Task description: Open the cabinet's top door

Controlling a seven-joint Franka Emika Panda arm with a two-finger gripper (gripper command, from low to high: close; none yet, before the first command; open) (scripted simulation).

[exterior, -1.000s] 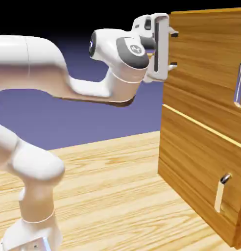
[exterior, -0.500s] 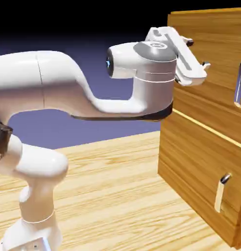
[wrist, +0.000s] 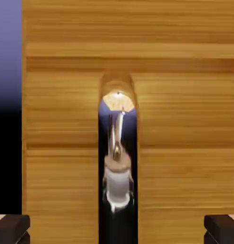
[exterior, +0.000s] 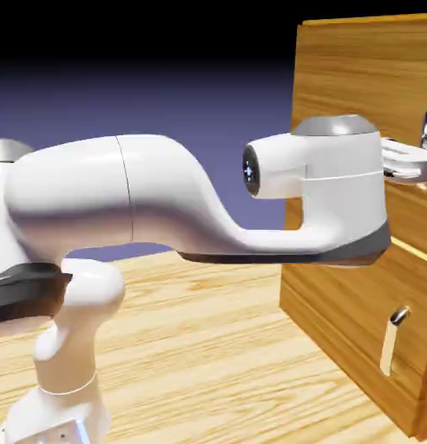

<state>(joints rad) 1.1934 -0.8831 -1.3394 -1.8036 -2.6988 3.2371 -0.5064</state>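
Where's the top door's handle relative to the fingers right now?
In the hand view the long silver handle runs vertically at centre, midway between the two fingers, which are spread wide and not touching it. In the exterior view it sits at the right edge, just beyond the gripper.

Rendered simulation scene: wood-grain table [exterior: 208, 347], plain blue-violet backdrop [exterior: 165, 104], flat synthetic textures.

My arm [exterior: 165, 199] is glossy white with grey joint caps and a dark band under the wrist. The big boxy cabinet [exterior: 356, 286] is light-brown wood with darker grain streaks, and its tall top door [wrist: 185, 119] shows the same honey stripes. The long curved bar handle [wrist: 117, 157] is mirror silver, picking up wood tones. My fingertips [wrist: 12, 228] are dark grey. The tabletop [exterior: 208, 347] is pale grained wood, backdrop blue-violet fading to black.
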